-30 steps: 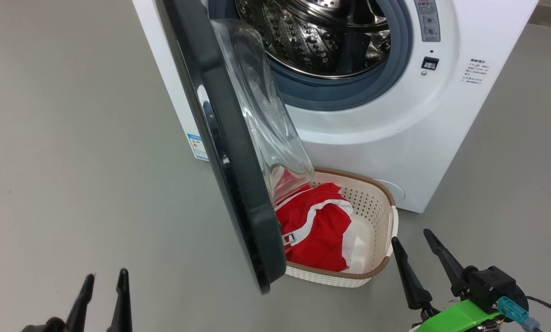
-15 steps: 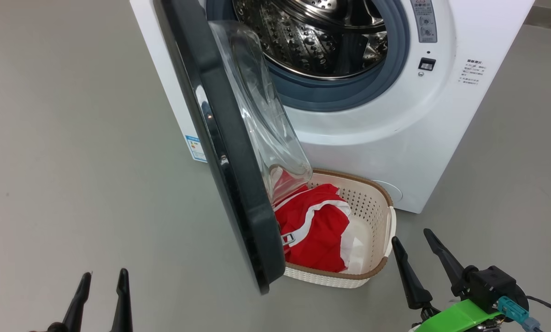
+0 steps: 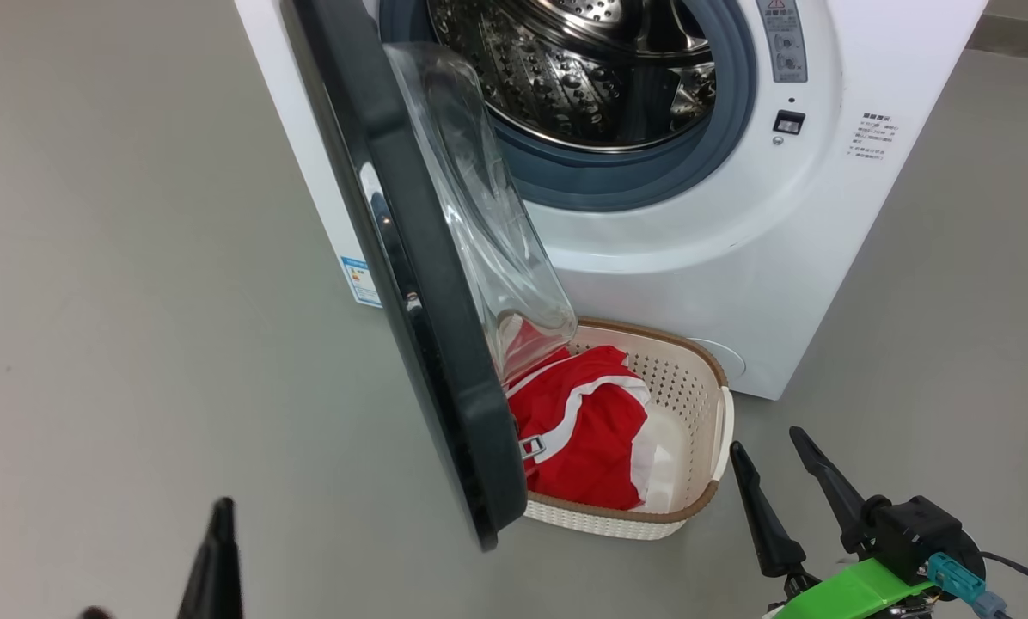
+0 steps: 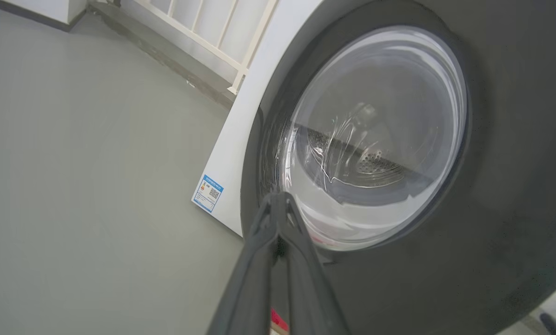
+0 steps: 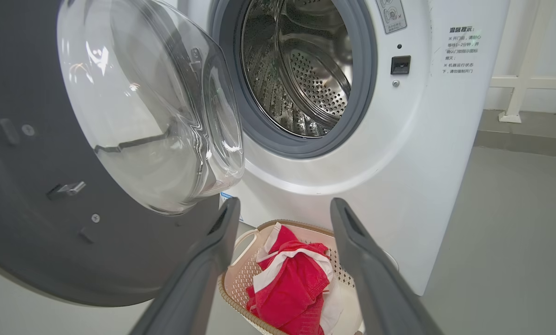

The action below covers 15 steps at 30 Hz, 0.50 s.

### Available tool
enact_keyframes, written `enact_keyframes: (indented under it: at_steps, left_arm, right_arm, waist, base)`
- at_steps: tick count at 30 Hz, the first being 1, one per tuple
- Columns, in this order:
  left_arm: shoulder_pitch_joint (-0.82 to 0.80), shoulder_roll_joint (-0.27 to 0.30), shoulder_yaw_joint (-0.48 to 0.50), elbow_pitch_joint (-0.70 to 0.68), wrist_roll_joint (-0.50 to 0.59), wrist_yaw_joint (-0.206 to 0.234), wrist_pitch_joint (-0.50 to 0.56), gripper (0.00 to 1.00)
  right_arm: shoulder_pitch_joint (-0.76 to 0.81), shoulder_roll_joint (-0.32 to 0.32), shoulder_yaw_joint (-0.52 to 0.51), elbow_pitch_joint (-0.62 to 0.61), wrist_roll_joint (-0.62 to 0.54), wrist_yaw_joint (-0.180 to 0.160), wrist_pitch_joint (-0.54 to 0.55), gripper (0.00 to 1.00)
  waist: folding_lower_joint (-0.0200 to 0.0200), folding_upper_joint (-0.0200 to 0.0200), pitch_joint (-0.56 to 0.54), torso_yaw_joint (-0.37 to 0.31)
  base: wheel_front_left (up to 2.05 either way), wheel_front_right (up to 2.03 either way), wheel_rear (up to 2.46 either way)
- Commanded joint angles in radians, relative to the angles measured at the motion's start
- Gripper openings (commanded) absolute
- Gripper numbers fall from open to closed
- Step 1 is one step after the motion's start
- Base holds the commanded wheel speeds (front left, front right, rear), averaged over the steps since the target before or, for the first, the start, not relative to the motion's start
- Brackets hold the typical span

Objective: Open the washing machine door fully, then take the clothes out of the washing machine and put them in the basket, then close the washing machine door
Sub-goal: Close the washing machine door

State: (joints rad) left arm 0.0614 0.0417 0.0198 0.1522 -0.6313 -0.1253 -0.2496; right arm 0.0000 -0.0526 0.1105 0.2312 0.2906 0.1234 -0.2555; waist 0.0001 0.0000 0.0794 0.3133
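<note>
Count for you: one washing machine [image 3: 737,258], one door [image 3: 411,284], one basket [image 3: 694,378], one red garment [image 3: 583,430]. The door stands swung out, edge toward you, glass bowl bulging right toward the drum [image 3: 566,77]. The basket sits on the floor [image 3: 93,344] at the machine's foot, long axis running along the machine's front. The garment is bunched inside, at its left end. Your left gripper [image 4: 278,200] is pinched together, holding nothing; your right gripper [image 3: 765,440] gapes wide.

Laundry area: a white washing machine [image 3: 737,284] on bare grey floor [image 3: 136,258].

Chinese notice [image 5: 461,49] headed 温馨提示 on the washing machine [image 5: 399,163] front — blue QR-code label [image 4: 207,193] at its lower left corner
</note>
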Motion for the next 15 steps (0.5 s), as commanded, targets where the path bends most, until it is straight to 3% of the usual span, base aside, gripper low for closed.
enact_keyframes:
  at_steps: [1,5,9,12,15]
  left_arm:
    - [-0.039,0.009,0.031,-0.034,-0.092,-0.005,-0.012,0.0]
    - [-0.063,0.009,-0.003,-0.077,-0.472,-0.005,-0.012,0.0]
    - [-0.08,0.07,-0.058,-0.151,-0.847,-0.005,0.063,0.0]
    - [-0.084,0.106,-0.038,-0.181,-1.017,-0.005,0.213,0.0]
    - [-0.084,0.13,-0.013,-0.193,-1.075,-0.005,0.365,0.0]
  right_arm:
    - [-0.025,0.001,0.026,-0.02,0.0,0.007,-0.006,1.0]
    - [-0.025,0.001,0.03,-0.02,0.002,0.007,-0.006,1.0]
    - [-0.024,0.001,0.032,-0.021,0.003,0.007,-0.006,1.0]
    - [-0.024,0.001,0.034,-0.021,0.003,0.007,-0.006,1.0]
    - [-0.025,0.001,0.037,-0.021,0.005,0.007,-0.006,1.0]
  waist:
    - [-0.0001,0.0,0.0,-0.002]
    - [-0.0001,0.0,-0.002,-0.009]
    - [-0.0001,0.0,0.0,-0.018]
    - [-0.0001,0.0,0.0,-0.028]
    - [-0.0001,0.0,-0.001,-0.044]
  base:
    - [0.0,0.0,0.0]
    - [0.0,0.0,0.0]
    - [0.0,0.0,0.0]
    - [0.0,0.0,0.0]
    - [0.0,0.0,0.0]
